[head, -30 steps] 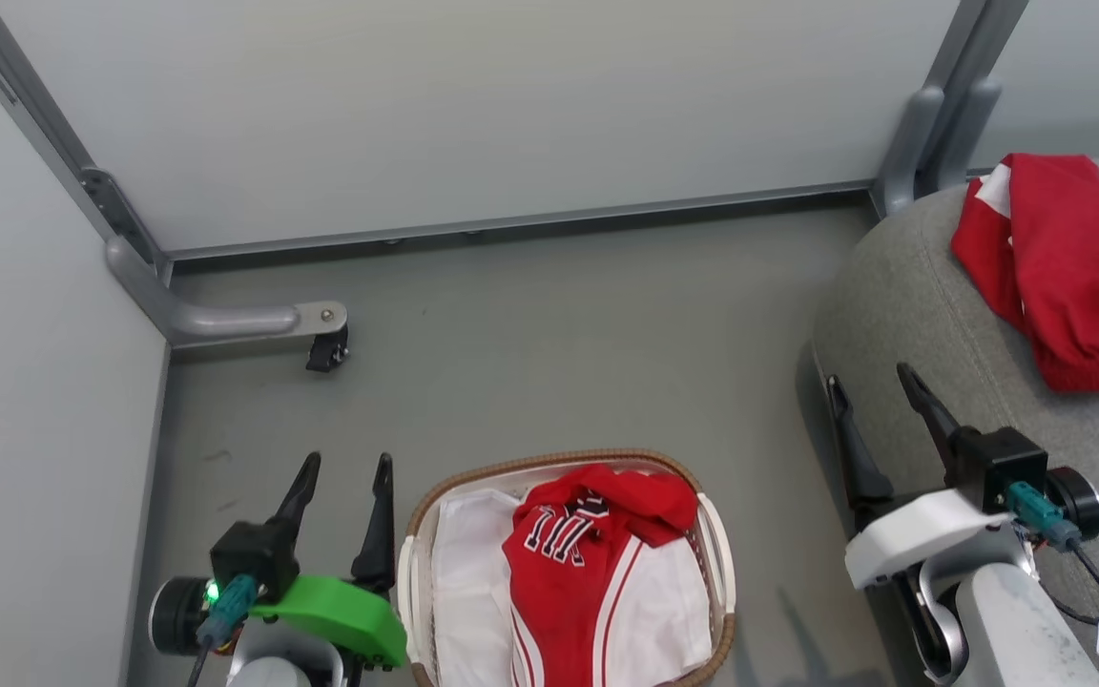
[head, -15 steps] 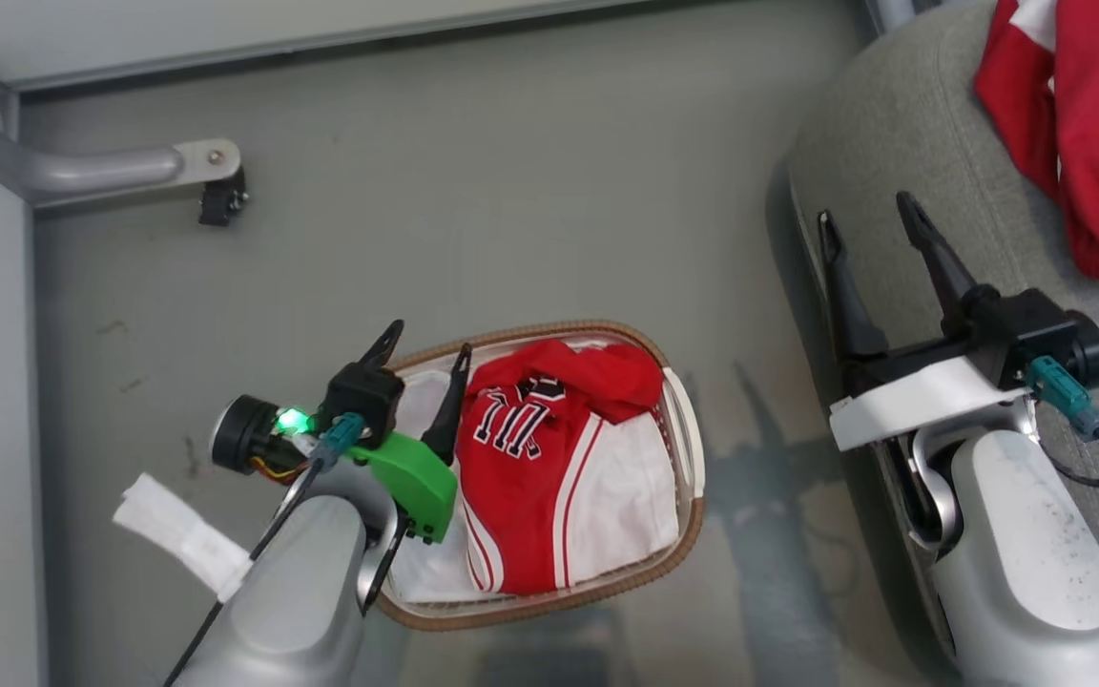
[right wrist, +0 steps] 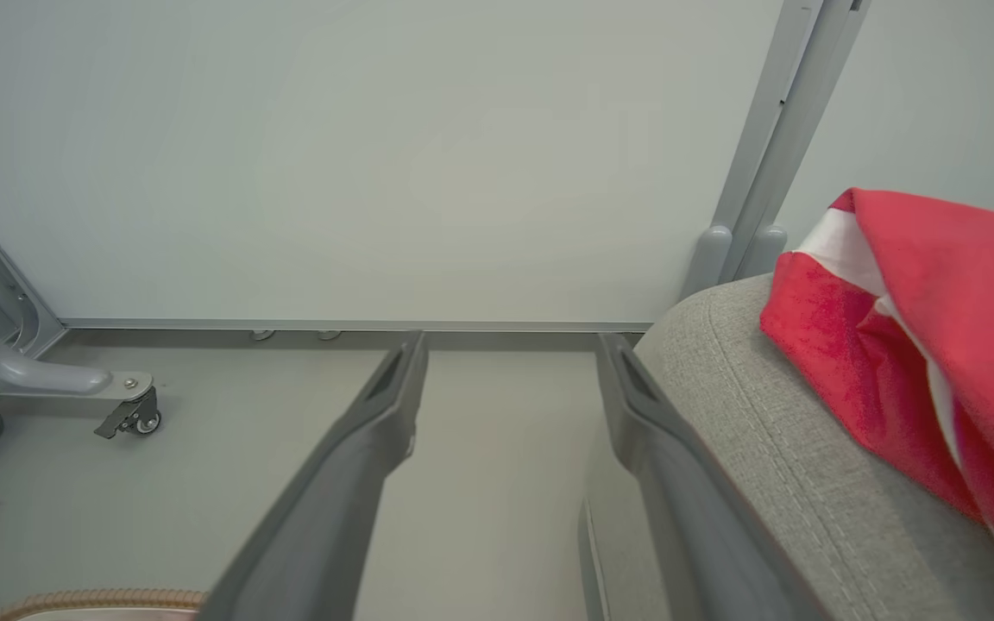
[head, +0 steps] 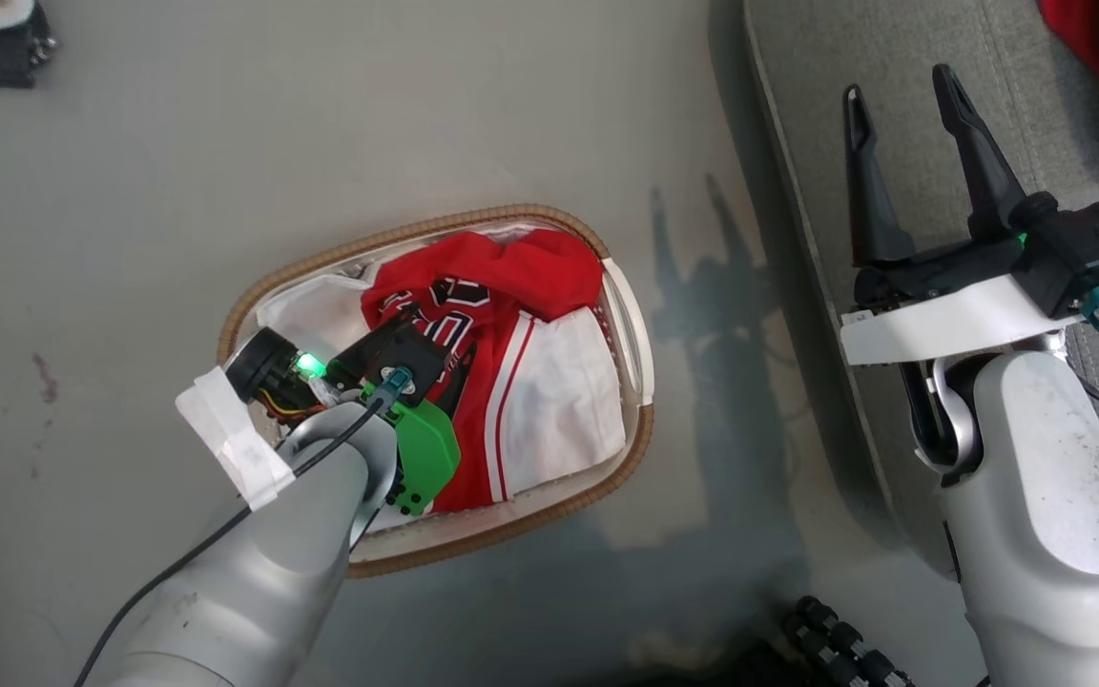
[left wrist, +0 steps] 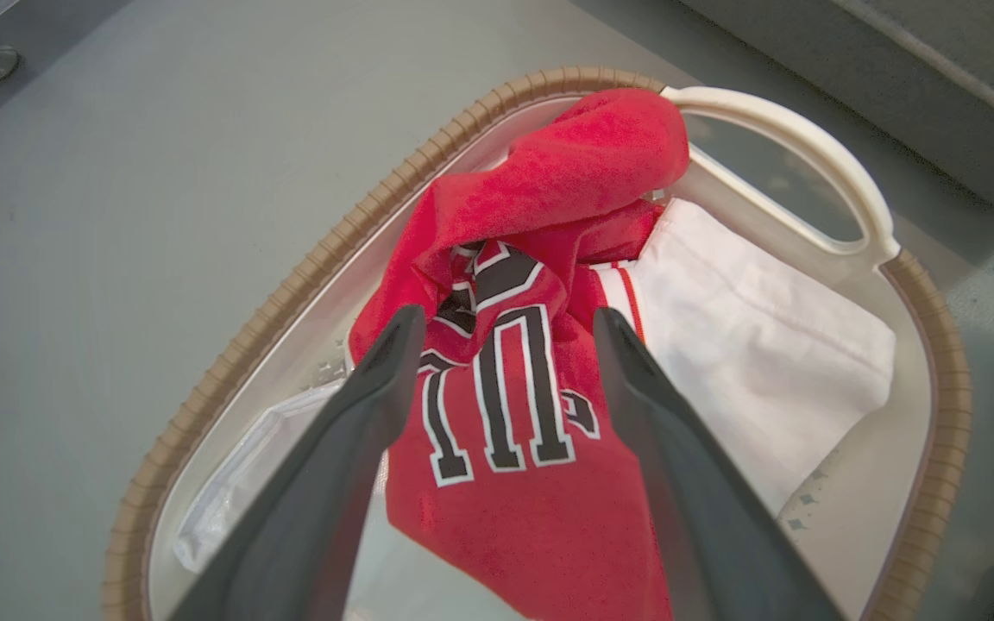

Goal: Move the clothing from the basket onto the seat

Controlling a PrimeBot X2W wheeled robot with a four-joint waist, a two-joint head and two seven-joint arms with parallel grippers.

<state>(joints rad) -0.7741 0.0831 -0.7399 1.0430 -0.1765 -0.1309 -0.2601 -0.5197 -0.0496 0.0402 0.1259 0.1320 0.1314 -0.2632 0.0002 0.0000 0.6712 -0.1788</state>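
A bare grey floor (head: 416, 114) and pale wall panels (right wrist: 376, 155). The red jersey (left wrist: 497, 483), black-and-white lettering up, lies crumpled in the basket (left wrist: 950, 414) on top of white clothing (head: 316, 307), its bunched end heaped against the far rim. The left claw (left wrist: 507, 321) is down over it, spread wide, one finger either side of the lettering. Whether the tips touch cloth yet I can't tell.

A second ago that claw sat out over the floor beside the basket, so the arm has swung in and dropped, and the robot's head has tipped down to follow it. To my eye the reach is done and the pinch comes next: close on the fold under the letters, and keep clear of the white clothing beneath.

The basket stands on the floor near the grey seat (right wrist: 808, 483), where another red garment (right wrist: 937, 328) with white trim already lies, so one piece looks delivered and the rest is left. The right claw (head: 900, 81) hangs above the seat's edge, just as wide, holding nothing.
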